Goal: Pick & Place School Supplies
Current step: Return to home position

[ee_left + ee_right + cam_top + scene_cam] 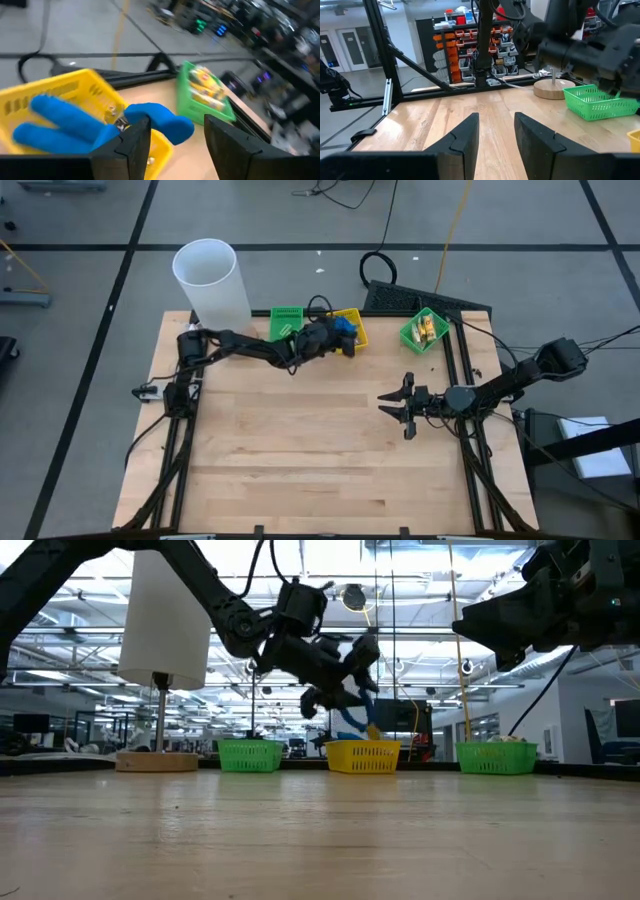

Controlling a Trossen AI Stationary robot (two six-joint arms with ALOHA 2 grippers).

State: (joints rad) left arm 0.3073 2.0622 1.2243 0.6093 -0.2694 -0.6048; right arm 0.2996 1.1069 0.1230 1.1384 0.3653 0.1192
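High view lays out the whole table (pixel 300 480). The left arm reaches from its base at the left edge along the back to the yellow bin (pixel 356 323). The left gripper (pixel 338 340) is at that bin's near-left rim, and the blue punchers (pixel 345 326) lie inside. A green bin (pixel 287 320) sits just left of the yellow one, next to the cylinder (pixel 208 278). A second green bin (pixel 412 335), holding yellow sticks (pixel 429 328), stands apart to the right. The right arm stretches in from the right edge. The right gripper (pixel 393 404) is over bare wood right of centre, fingers spread and holding nothing.

Low view alone gives height. The left gripper hangs above the yellow bin, tilted down toward it, with blue handles rising over the rim just beneath.

Left wrist view gives the close look. Its fingers (pixel 132 145) stand apart. The punchers rest in the bin just beyond one finger, and a handle end shows behind the gap, not pinched.

Right wrist view shows its fingers (pixel 465 135) apart and level over the wood.
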